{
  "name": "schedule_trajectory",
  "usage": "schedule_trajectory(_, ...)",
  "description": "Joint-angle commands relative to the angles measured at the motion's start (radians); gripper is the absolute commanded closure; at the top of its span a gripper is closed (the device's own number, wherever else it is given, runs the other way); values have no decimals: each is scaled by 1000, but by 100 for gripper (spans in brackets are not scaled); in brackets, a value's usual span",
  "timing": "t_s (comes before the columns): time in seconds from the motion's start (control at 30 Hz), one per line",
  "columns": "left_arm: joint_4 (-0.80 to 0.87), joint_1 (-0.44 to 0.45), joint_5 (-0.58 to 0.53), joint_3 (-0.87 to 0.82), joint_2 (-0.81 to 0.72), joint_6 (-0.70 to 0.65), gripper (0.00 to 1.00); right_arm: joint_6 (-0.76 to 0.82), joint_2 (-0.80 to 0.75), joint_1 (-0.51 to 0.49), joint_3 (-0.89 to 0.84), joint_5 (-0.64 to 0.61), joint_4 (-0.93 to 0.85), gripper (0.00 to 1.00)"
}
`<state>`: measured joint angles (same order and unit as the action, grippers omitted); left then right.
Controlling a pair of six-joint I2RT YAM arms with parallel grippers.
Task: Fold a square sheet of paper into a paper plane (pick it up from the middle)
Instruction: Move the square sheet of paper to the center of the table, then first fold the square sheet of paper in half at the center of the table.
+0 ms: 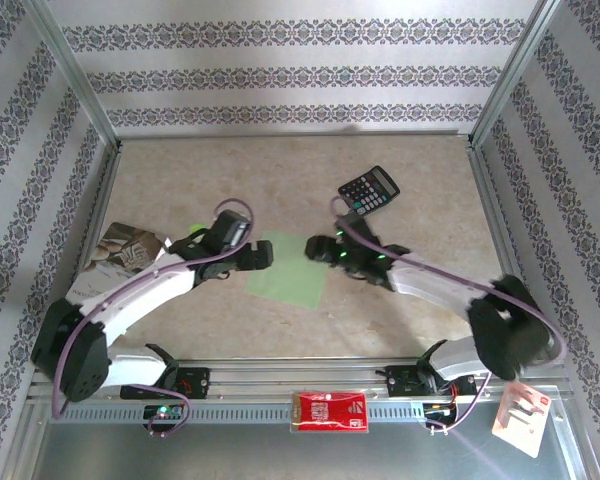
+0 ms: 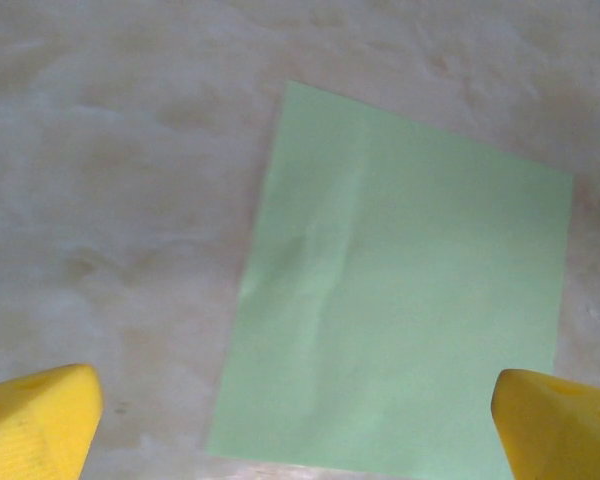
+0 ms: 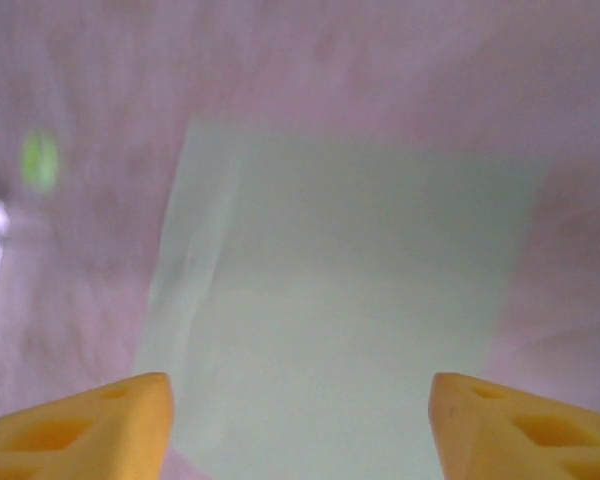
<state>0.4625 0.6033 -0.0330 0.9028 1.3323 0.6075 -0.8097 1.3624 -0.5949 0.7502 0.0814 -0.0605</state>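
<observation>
On the table (image 1: pixel 230 180), the square sheet of paper (image 1: pixel 292 272) is seen between the open left claw (image 1: pixel 265 257) and open right claw (image 1: pixel 316 249); its middle should be pinched softly.

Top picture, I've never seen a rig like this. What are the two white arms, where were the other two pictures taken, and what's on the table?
These are two robot arms bolted at the near edge of the table, seen by a fixed camera above and behind them. Each ends in a two-finger gripper. The left gripper and the right gripper face each other across a square sheet of paper, light green, lying flat. The other two pictures come from a camera on each wrist, looking down past that arm's own yellow fingers at the same sheet. Both grippers are open and hold nothing. Farther back lies a black calculator. A booklet sits at the left, and a red-and-white packet rests on the front rail.
</observation>
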Motion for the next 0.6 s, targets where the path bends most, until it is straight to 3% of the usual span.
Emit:
schedule_trajectory(0.0,165,96,-63,132,143,-30,0,176,-132,157,-59,-30,-137,8)
schedule_trajectory(0.07,222,128,-59,216,246,-57,0,232,-194,241,-78,-42,-163,2)
schedule_trajectory(0.27,301,141,17,402,471,-88,0,301,-290,377,-127,-6,-174,2)
schedule_trajectory(0.57,413,145,14,617,687,-124,0,319,-302,418,-185,22,-135,2)
